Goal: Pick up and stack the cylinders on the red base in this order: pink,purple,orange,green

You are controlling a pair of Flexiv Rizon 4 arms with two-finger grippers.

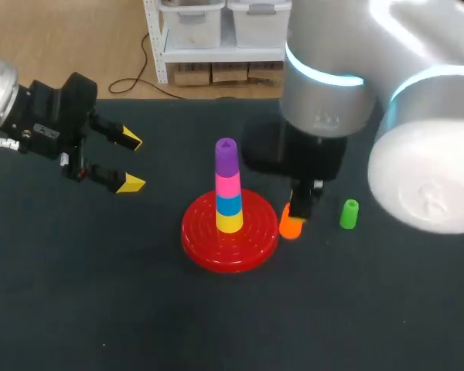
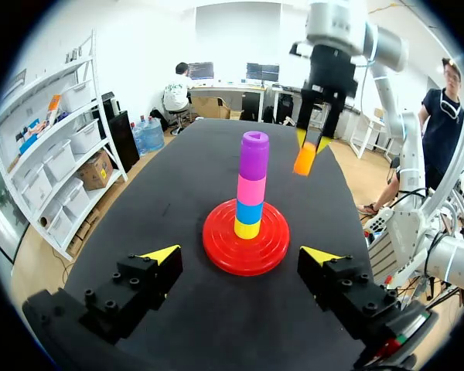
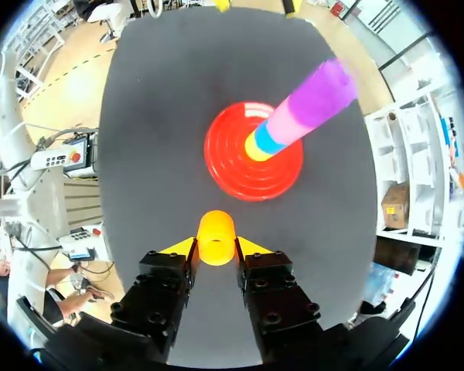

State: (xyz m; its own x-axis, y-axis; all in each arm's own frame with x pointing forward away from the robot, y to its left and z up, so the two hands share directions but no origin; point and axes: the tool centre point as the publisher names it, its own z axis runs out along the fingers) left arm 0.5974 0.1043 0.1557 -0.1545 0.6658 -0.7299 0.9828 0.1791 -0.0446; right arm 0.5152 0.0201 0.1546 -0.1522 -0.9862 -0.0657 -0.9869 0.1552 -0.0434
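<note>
**Orange cylinder clamped beside the base**

Our left end effector [image 1: 131, 161] hangs at a slant, fingers wide apart, facing the red base [image 1: 230, 243]. Our right end effector [image 3: 216, 247] points down, clamped on the orange cylinder [image 3: 216, 230] just right of that base; the green cylinder [image 1: 349, 214] sits beyond.

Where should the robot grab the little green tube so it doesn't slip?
Probably across the round sides of the green cylinder, near its middle, coming straight down from above. It seems to stand upright and alone on the table, so both sides look free. It must wait, though, because the right end effector is shut on the orange cylinder.
</note>
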